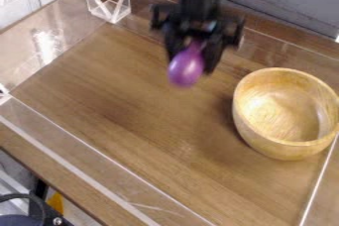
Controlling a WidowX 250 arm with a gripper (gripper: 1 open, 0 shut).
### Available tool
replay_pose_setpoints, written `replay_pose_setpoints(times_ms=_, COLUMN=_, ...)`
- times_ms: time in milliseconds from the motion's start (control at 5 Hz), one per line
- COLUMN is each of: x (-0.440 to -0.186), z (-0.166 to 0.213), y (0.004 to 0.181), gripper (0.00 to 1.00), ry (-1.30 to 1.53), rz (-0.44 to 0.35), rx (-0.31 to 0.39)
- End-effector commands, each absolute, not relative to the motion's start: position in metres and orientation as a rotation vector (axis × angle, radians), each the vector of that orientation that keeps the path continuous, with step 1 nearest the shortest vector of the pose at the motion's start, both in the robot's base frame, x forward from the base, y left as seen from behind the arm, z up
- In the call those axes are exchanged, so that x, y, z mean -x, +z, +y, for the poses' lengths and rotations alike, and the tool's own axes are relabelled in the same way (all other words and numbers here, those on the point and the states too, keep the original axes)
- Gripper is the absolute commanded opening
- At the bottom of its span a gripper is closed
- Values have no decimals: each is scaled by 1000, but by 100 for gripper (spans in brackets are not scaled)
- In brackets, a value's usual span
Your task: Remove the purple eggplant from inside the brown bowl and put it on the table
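- Camera view, looking down and across the counter (119,101) from one corner: wood-grain top, clear acrylic walls along its edges.
- Black arm comes down from the top edge, pointing straight down; picture blurred around it.
- Pincer (193,48) holds the eggplant (185,65), its jaws set on either side of the upper end. Fingertips hard to make out in the blur.
- Eggplant glossy purple, long axis roughly upright, lower end hanging free below the jaws. It is off the counter, in the air over the bare wood.
- Eggplant is outside the bowl (284,114), up and to the left of it in the picture, well apart from the rim.
- Bowl sits on the counter at the right side, close to the right acrylic wall. Round, light brown, thick rim, grain showing inside. Nothing inside it.
- Small clear acrylic stand (107,4), V-shaped, at the far left corner of the counter, well apart from arm and bowl.
- Pale glare on the near-left acrylic wall.
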State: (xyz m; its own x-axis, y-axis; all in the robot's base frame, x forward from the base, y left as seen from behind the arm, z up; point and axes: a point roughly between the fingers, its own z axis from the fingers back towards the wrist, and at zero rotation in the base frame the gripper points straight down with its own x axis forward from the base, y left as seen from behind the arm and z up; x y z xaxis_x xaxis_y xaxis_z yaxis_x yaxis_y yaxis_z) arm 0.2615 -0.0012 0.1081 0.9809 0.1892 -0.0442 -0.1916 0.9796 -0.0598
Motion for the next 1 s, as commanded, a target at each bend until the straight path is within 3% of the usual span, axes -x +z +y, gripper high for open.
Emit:
replay_pose_setpoints(times_ms=0, x=-261, z=8, y=103, gripper=0, ry=208, rz=-2, rx=51)
replay_pose_setpoints(times_ms=400, x=-257, z=7, y=71, gripper=0, ry=156, rz=-4, rx=61)
replay_pose_setpoints(times_ms=800, x=-267, z=11, y=71, gripper=0, ry=131, rz=-18, rx=60)
